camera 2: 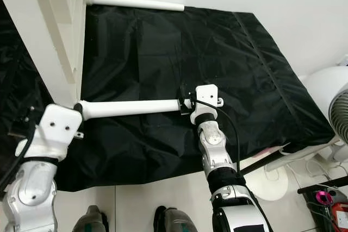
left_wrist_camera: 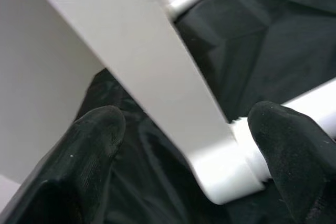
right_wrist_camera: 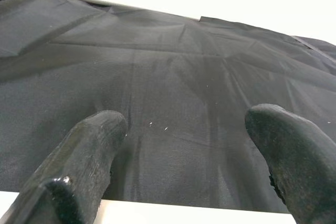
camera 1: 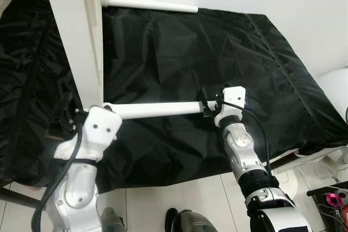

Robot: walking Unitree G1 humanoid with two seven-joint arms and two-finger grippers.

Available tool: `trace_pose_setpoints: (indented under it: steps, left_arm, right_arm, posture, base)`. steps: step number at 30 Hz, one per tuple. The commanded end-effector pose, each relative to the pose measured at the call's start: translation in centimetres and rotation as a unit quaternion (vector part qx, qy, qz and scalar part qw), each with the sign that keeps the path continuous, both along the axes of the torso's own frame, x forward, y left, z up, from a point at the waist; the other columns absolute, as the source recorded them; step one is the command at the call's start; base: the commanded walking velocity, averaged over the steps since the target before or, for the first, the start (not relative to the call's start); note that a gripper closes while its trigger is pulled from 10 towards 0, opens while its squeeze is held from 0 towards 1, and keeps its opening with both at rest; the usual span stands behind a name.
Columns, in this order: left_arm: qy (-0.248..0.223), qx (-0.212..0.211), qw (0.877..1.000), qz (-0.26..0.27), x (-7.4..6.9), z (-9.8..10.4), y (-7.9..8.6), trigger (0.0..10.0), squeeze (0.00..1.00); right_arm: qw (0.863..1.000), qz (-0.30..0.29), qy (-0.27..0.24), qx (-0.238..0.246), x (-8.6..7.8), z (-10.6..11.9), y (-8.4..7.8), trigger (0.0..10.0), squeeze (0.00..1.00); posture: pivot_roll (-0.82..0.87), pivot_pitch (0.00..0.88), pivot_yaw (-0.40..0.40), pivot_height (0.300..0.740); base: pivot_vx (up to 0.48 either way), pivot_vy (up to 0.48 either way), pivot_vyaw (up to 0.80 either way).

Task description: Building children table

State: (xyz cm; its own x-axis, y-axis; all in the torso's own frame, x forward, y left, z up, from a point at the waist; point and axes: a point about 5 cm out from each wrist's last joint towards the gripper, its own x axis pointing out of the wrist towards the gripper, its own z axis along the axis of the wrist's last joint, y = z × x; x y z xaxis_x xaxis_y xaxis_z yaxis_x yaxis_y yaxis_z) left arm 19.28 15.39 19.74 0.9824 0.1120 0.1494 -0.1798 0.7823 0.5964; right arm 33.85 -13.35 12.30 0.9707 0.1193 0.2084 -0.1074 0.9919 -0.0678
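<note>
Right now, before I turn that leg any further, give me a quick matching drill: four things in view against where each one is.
Things:
1. white table leg
2. right end effector
3. left end effector
4. second white leg

Places:
A. straddling the corner of the white tabletop where the leg joins it
B. lying at the far edge of the black sheet
C. held level between tabletop and right arm
D. at the leg's free end

Pairs: 1-C, 2-D, 3-A, 4-B
</note>
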Motion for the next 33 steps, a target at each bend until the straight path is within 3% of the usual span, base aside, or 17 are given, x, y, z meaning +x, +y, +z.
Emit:
trace_pose_setpoints:
  steps: [1,2,3,4,8,15,17,29,33]
  left_arm:
    - [-0.019,-0.005,1.0,-0.003,-0.4,0.3,-0.3,10.0,0.0]
    - [-0.017,-0.034,0.999,-0.034,-0.5,0.3,-0.7,10.0,0.0]
    - [-0.017,-0.034,0.999,-0.034,-0.5,0.3,-0.7,10.0,0.0]
    - [-0.006,-0.065,0.995,-0.071,-0.4,0.1,-1.2,10.0,0.0]
    - [0.002,-0.114,0.985,-0.126,-0.1,-0.2,-2.0,10.0,0.0]
    - [0.001,-0.135,0.975,-0.174,0.3,-0.2,-2.9,10.0,0.0]
    - [0.011,-0.161,0.965,-0.207,0.8,-0.5,-3.6,10.0,0.0]
    - [0.075,-0.224,0.944,-0.229,3.8,-3.1,-5.1,10.0,0.0]
    - [0.076,-0.226,0.947,-0.213,5.0,-3.7,-4.9,10.0,0.0]
  right_arm:
    - [1.0,-0.002,0.003,-0.002,0.0,-0.2,-0.3,10.0,0.0]
    - [1.0,-0.001,0.003,-0.003,0.1,-0.2,-0.3,10.0,0.0]
    - [1.0,-0.001,0.003,-0.003,0.1,-0.2,-0.3,10.0,0.0]
    - [1.0,0.0,0.003,-0.003,0.1,-0.2,-0.2,10.0,0.0]
    - [1.0,0.0,0.004,-0.003,0.2,-0.3,-0.1,10.0,0.0]
    - [1.0,-0.009,0.004,0.0,0.0,-0.4,-0.4,10.0,0.0]
    - [1.0,-0.011,0.004,0.0,-0.1,-0.6,-0.5,10.0,0.0]
    - [0.999,-0.039,-0.003,0.008,-0.4,-0.6,-1.1,10.0,0.0]
    - [0.999,-0.052,0.007,0.007,-0.6,-1.1,-1.5,10.0,0.0]
  posture:
    - [0.12,0.117,-0.113,0.74]
    - [0.12,0.115,-0.115,0.74]
    - [0.12,0.115,-0.115,0.74]
    - [0.12,0.112,-0.115,0.74]
    - [0.12,0.098,-0.11,0.74]
    - [0.11,0.085,-0.102,0.74]
    - [0.11,0.076,-0.096,0.74]
    - [0.07,0.051,-0.055,0.74]
    - [0.06,0.045,-0.04,0.74]
  base:
    - [0.0,0.0,0.0]
    - [0.0,0.0,0.0]
    - [0.0,0.0,0.0]
    - [0.0,0.0,0.0]
    - [0.0,0.0,0.0]
    - [0.0,0.0,0.0]
    - [0.0,0.0,0.0]
    - [0.0,0.0,0.0]
    - [0.0,0.0,0.0]
